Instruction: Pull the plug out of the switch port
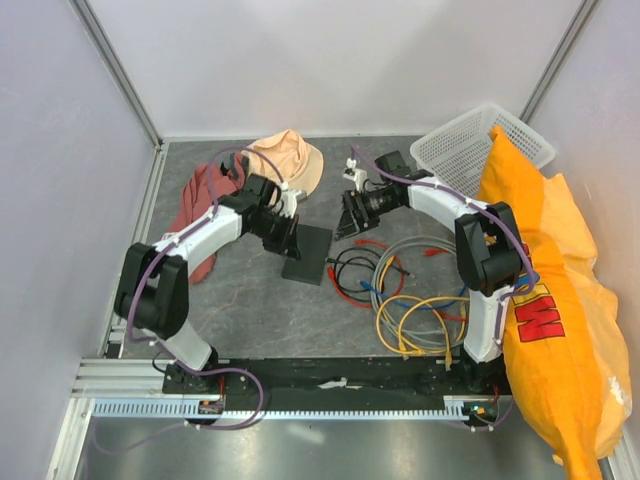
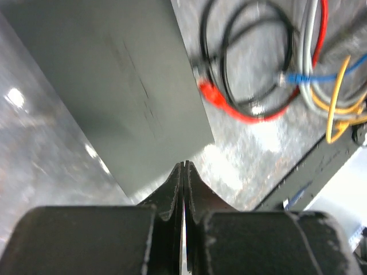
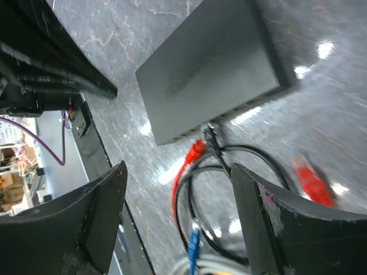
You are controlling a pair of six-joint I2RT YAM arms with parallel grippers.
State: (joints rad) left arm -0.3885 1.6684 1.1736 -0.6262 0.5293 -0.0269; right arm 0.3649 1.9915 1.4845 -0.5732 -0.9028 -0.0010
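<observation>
From above, one switch (image 1: 308,256) lies flat on the worktop (image 1: 250,320) between the two arms. Its long axis runs roughly near to far, and its port edge faces right toward the tangle of cables (image 1: 405,295). The left tool (image 1: 287,237) sits at the switch's left edge, and the right tool (image 1: 352,218) hovers on the port side, so by my judgement it is the nearer one to the plug. In the left wrist view, the left tool's two fingers are pressed together with nothing between them, right at the switch's edge. One black plug (image 2: 198,72) meets the port edge, with one red plug (image 2: 211,94) just beside it. In the right wrist view, the right tool's jaws stand wide and empty. The black plug lies ahead of them and looks seated in the port edge, its lead running back toward the tool. I count two red plugs here, one just beside the black one and apparently loose, the other well apart, and one blue plug (image 3: 194,239). The pull should run along the lead, away from the switch.
</observation>
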